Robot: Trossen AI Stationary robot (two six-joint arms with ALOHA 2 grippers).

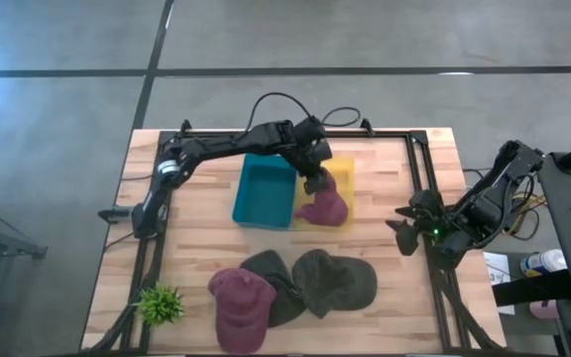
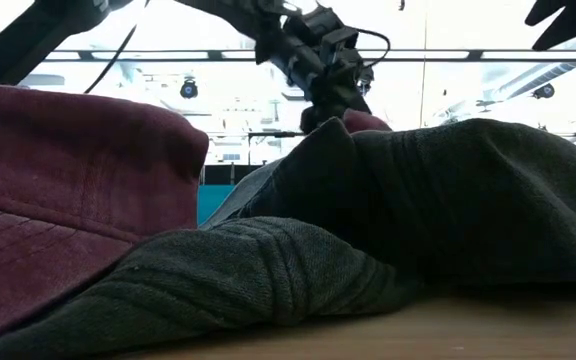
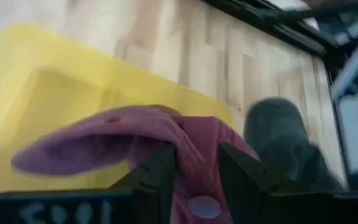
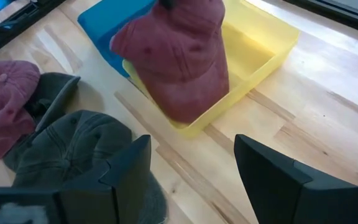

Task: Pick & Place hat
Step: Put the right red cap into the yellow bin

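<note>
A maroon cap (image 1: pixel 327 209) hangs from my left gripper (image 1: pixel 314 182) over the yellow bin (image 1: pixel 343 177), which stands beside a blue bin (image 1: pixel 264 192). In the right wrist view the maroon cap (image 4: pixel 180 59) reaches down into the yellow bin (image 4: pixel 263 43). My left gripper (image 3: pixel 197 152) is shut on it. My right gripper (image 1: pixel 402 230) waits open at the table's right edge, touching nothing. On the near part of the table lie another maroon cap (image 1: pixel 240 303) and two dark green caps (image 1: pixel 337 282), overlapping. My left gripper pinches the maroon cap's crown cloth (image 3: pixel 197 140) between its two fingers (image 3: pixel 164 171), coming from above and pointing down. The cap hangs below the fingers, brim (image 3: pixel 73 149) down. Its lower end (image 4: pixel 182 115) is inside the yellow bin, against the bin's near wall.
A small green plant (image 1: pixel 160 303) stands at the table's near left corner. A black frame rail (image 1: pixel 419 178) runs along the far and right sides. The cap pile (image 2: pixel 388 200) fills the low view. Bare wood (image 4: pixel 303 124) lies between the yellow bin and my right gripper.
</note>
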